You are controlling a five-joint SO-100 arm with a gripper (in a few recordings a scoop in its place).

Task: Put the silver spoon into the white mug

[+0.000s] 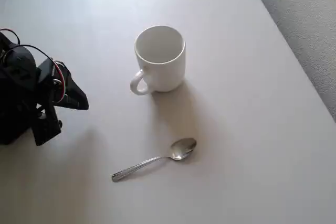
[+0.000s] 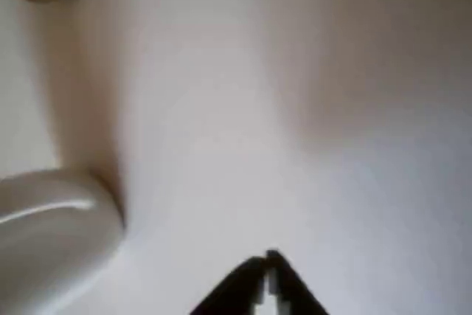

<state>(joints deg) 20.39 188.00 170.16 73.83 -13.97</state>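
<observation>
Right of gripper (image 2: pixel 265 274), jaws closed, empty: silver spoon (image 1: pixel 157 159), handle end nearer; white mug (image 1: pixel 160 59) closer still.

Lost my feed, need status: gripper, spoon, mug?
Gripper shut, empty, left of scene. Silver spoon flat on table, below upright white mug, apart. Nothing between.

White mug (image 1: pixel 160 60) upright on the pale worktop (image 1: pixel 252 145), loop handle toward lower left, inside white. Silver spoon (image 1: pixel 155 159) lies flat below it, well apart, bowl right. Black hand (image 1: pixel 65 98) at left edge.
</observation>
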